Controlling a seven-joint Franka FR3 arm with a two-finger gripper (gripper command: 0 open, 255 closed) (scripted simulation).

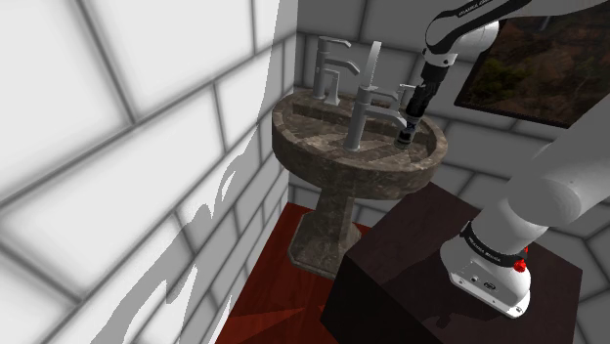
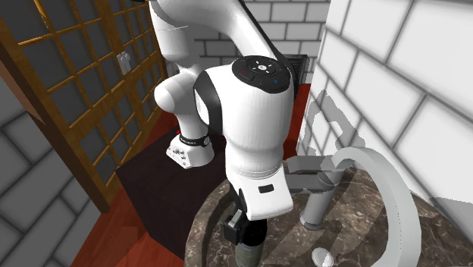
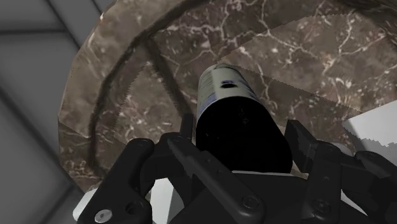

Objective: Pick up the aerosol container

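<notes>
The gripper (image 3: pixel 240 130) has its 2 fingers closed against both sides of the can (image 3: pixel 222 89), which stands on the sink (image 3: pixel 127 83) near its edge. The can is probably light, stiff and slick, so mid-body is the safest hold.

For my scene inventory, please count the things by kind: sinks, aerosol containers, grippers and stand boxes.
sink: 1
aerosol container: 1
gripper: 1
stand box: 1
Total: 4
</notes>
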